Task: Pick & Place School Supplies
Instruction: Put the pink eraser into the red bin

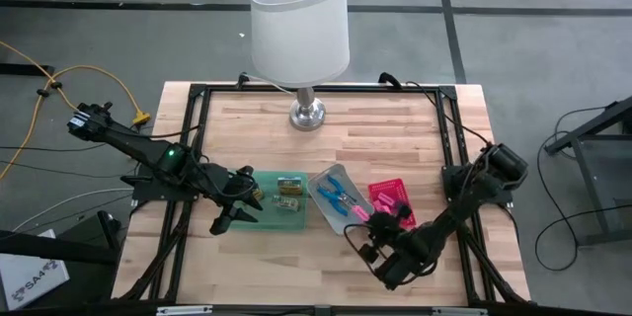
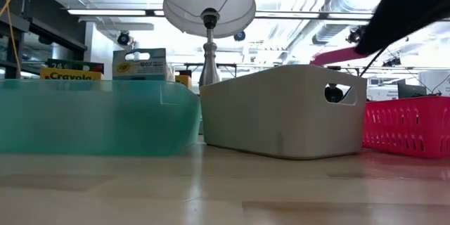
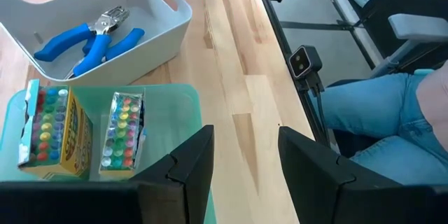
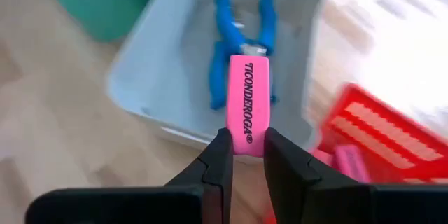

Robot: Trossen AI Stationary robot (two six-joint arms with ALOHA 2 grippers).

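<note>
Three trays are seen side by side on the wooden table, in front of a white-shaded lamp that stands at the table's far edge. The green tray lies to the left, the grey tray in the middle at an angle, and the red-pink basket to the right.

In the green tray three crayon boxes are held, two of them open so that the coloured crayon tips show; in the low view they stand upright behind the tray's translucent wall. In the grey tray blue-handled pliers are seen lying on the floor of the tray, the metal jaws pointing toward one end. How many such tools lie there cannot be told for certain.

The right gripper is raised above the near edge of the grey tray, between that tray and the red-pink basket. Its fingers are clamped on one end of a pink eraser, which sticks out forward from between them, its printed side facing the wrist camera. In the right wrist view the pliers are seen directly below the eraser, and further pink pieces are visible in the basket, blurred.

The left gripper is poised over the near left corner of the green tray, beside the crayon boxes. Its fingers stand apart, and nothing is held between them.

A person's leg in blue jeans is seen beyond the table edge in the left wrist view.
</note>
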